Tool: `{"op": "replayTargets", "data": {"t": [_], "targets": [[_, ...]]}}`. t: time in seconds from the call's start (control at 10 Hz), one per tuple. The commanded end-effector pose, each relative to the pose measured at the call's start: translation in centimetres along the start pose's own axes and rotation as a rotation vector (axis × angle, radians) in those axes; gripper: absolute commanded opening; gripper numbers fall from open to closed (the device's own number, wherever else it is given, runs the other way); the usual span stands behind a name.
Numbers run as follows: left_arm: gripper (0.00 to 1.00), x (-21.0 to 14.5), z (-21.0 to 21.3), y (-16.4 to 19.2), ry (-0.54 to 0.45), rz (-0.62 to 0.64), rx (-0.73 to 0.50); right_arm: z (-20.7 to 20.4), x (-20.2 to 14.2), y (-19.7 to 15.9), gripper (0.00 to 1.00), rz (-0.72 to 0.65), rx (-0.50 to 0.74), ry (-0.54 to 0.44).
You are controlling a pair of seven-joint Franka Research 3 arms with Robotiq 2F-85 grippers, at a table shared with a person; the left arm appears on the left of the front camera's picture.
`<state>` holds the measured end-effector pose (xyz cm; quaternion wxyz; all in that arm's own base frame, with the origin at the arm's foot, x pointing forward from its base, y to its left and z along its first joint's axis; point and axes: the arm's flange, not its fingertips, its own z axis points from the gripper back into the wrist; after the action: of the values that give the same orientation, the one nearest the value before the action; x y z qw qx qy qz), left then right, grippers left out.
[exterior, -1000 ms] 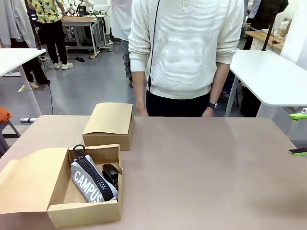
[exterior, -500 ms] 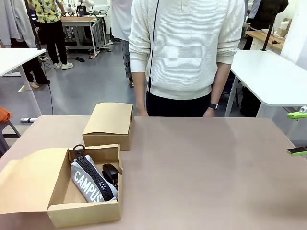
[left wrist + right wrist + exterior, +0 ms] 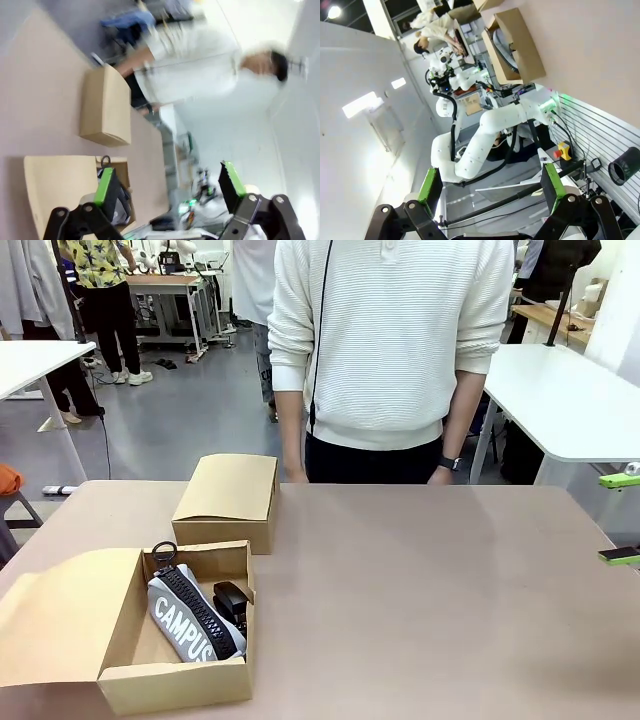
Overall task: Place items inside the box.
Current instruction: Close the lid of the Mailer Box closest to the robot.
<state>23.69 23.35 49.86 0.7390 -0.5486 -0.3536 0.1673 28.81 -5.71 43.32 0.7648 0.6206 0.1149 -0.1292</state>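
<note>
Grey CAMPUS pencil case point(image 3: 187, 624) and black stapler point(image 3: 232, 603) inside open box point(image 3: 178, 681).

One word to read: "CAMPUS"

You can read white capital letters spelling "CAMPUS" on the side of the grey pencil case point(image 3: 188, 618), running at a slant toward five o'clock along its near face. That case lies inside the open cardboard box point(image 3: 170, 680) at about eight o'clock on the table point(image 3: 430, 600) in your front view. No other print, number or sign comes through sharply enough for you to read: the closed cardboard box point(image 3: 229, 498) at eleven o'clock shows plain sides, and in both wrist views anything printed is too small or too blurred to make out.
</note>
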Motion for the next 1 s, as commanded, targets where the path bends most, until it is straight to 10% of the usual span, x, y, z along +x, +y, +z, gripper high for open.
{"op": "replayTargets", "data": {"t": [0.0,0.5,0.9], "targets": [[1.00,-0.9,-4.3,-0.7,0.126,-0.637,-0.162,0.0,-0.1,0.4,1.00,0.001,0.016,0.002],[1.00,-4.6,-6.6,2.8,0.260,-1.741,-0.371,0.0,-0.1,0.4,1.00,0.001,0.016,0.002],[1.00,-5.5,-5.6,5.2,0.433,-1.937,-0.427,0.0,-0.1,0.4,1.00,0.001,0.016,0.002]]}}
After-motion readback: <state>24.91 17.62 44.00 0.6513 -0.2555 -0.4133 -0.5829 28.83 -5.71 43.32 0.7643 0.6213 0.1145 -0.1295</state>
